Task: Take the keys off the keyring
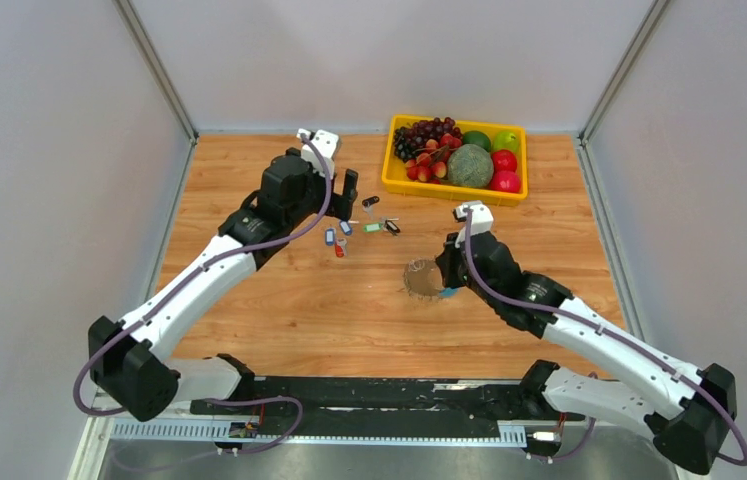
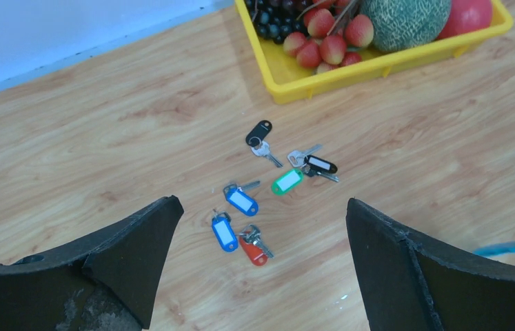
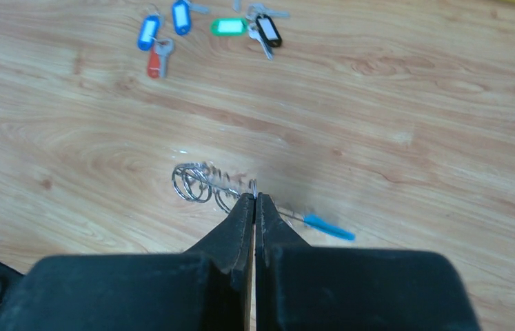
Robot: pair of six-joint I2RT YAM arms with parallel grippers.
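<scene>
The right gripper [image 3: 254, 200] pinches the keyring [image 3: 196, 183] tight to hold it. The left gripper [image 2: 261, 204] gapes wide and empty, right above the loose keys [image 2: 240, 201].

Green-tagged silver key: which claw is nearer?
Left. The left claw hovers open close by the green-tagged silver key; the right claw is farther off, shut on the grey wire keyring.

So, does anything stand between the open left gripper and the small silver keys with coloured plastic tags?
Nothing visible does. The keys lie loose on the wooden table ahead of the left gripper. The yellow plastic fruit tray stands beyond them, and the right gripper pinches the grey wire keyring apart from them.
</scene>
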